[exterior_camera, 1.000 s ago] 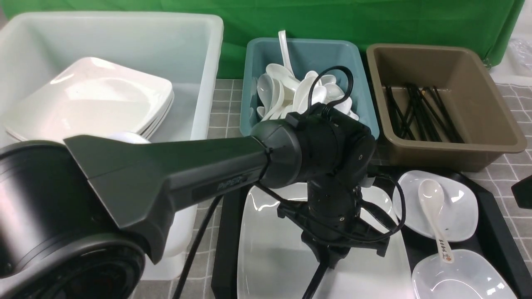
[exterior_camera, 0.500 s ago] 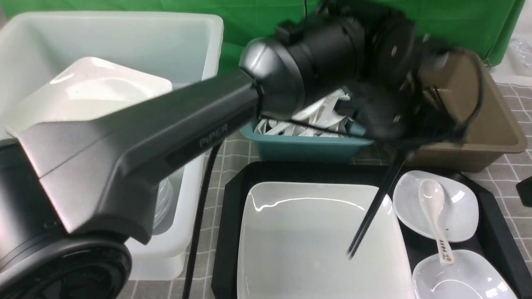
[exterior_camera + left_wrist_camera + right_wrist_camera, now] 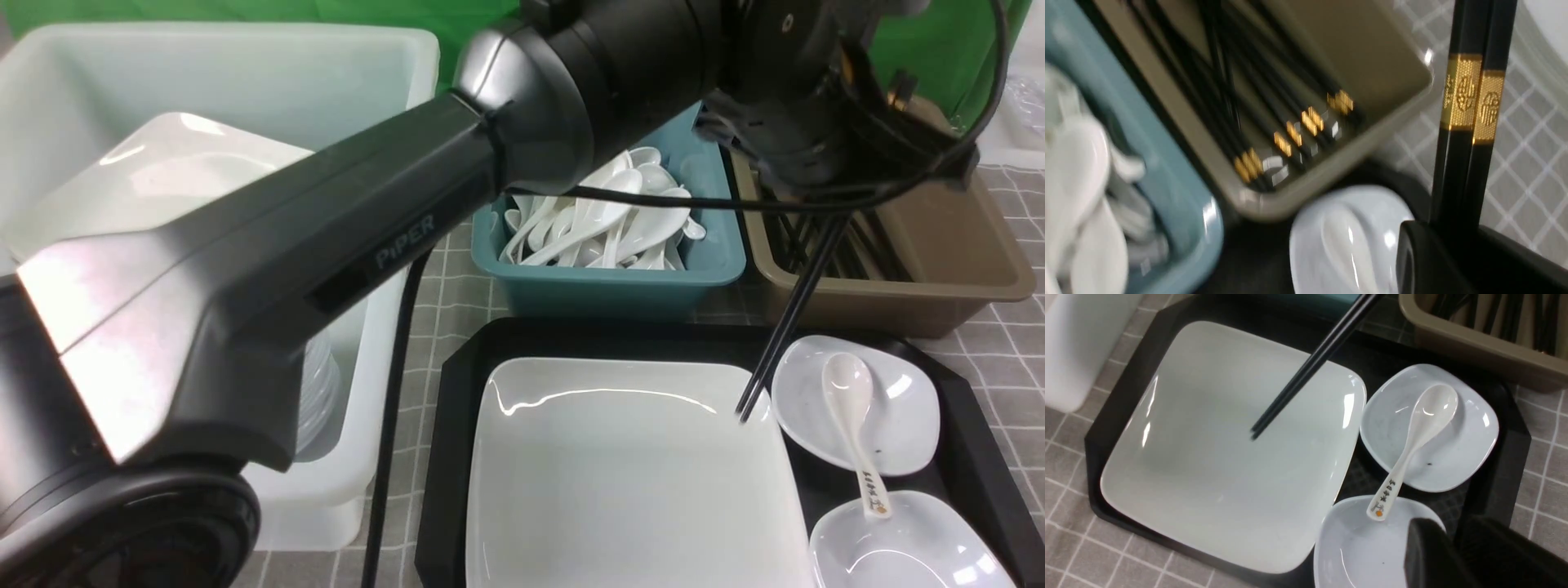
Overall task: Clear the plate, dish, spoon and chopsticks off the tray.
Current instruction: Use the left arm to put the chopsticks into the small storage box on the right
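Two long thin black gold-banded chopsticks [image 3: 788, 327] clamped in left pincer [image 3: 1453, 245], grip hidden in front view | right pincer [image 3: 1455, 555] cut off, cannot tell its opening

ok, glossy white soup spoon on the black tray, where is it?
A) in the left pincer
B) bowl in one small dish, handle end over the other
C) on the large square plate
B: white soup spoon lies bowl in the far small white dish, handle end over the near small dish.
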Motion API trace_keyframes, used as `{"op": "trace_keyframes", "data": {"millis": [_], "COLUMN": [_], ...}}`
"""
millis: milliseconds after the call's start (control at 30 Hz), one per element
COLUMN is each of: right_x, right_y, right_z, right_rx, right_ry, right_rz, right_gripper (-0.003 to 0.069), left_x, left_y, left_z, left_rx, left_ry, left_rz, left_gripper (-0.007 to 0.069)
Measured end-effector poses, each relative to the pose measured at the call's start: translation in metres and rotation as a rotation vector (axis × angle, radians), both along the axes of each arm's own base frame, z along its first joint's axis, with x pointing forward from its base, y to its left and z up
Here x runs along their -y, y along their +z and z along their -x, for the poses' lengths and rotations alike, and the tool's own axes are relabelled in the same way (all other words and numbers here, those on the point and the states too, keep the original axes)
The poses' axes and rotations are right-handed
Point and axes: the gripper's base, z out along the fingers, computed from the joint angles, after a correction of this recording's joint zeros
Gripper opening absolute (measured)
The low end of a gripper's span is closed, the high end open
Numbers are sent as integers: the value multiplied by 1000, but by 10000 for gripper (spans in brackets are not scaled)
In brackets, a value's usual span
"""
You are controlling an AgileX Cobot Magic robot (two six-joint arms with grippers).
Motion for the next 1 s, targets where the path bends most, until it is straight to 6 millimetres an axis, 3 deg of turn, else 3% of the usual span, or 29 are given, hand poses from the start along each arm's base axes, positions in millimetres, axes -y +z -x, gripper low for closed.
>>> {"op": "trace_keyframes", "data": {"millis": [200, 333, 633, 1000], "right_x": [0, 1, 4, 4], "right_y": [0, 2, 5, 3], "right_z": [0, 4, 11, 13], "right_rx": [0, 8, 31, -1], "right_ry": [-4, -4, -4, 14], "right_rz": [-4, -8, -16, 10], "right_gripper": [165, 165, 165, 165], "left_x": [8, 14, 19, 19], "left_y": [24, 24, -41, -92], "left_z": [-19, -33, -83, -103], "left_rx": [335, 467, 583, 547], "left_ry": [28, 24, 40, 62], "left_rz": [195, 329, 475, 474], "left_gripper": [102, 102, 102, 102]}}
